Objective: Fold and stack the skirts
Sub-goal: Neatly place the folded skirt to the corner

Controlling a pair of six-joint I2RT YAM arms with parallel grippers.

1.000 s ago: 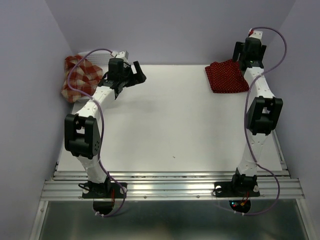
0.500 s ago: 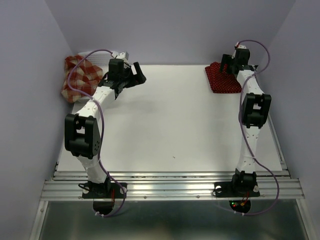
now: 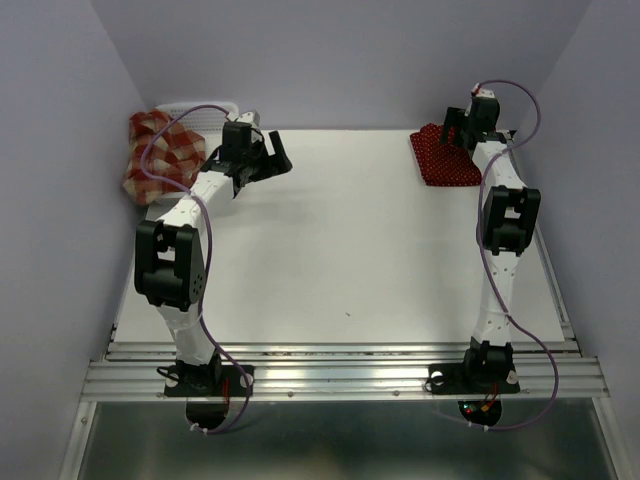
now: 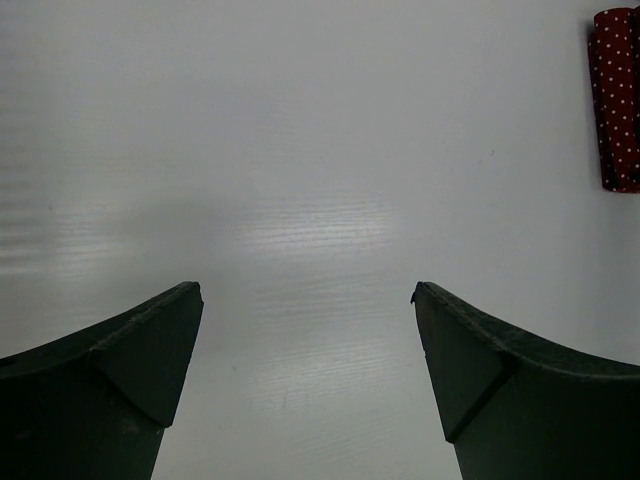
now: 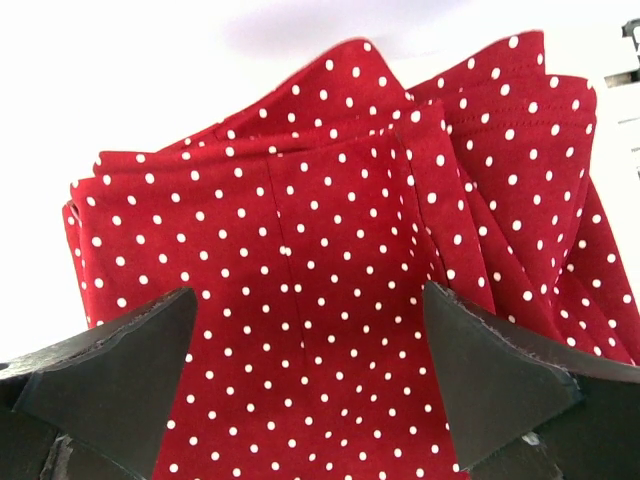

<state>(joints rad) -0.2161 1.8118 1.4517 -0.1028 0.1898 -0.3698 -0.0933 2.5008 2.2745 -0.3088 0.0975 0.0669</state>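
Folded dark red polka-dot skirts [image 3: 446, 160] lie in a pile at the table's far right; in the right wrist view [image 5: 330, 260] layered folds fill the frame. My right gripper [image 3: 462, 130] hovers close over this pile, jaws open and empty [image 5: 310, 340]. The red-and-cream plaid skirt [image 3: 160, 155] lies bunched at the far left. My left gripper [image 3: 275, 150] is open and empty over bare table beside it [image 4: 305, 300]; the polka-dot pile's edge shows at the left wrist view's right border [image 4: 615, 100].
A white mesh basket [image 3: 200, 106] stands behind the plaid skirt at the far left corner. Purple walls close in the white table [image 3: 340, 250] on three sides. A metal rail [image 3: 340, 370] runs along the near edge by the arm bases.
My right gripper dropped from above the back wall down and left over the polka-dot pile. My left arm dipped slightly.
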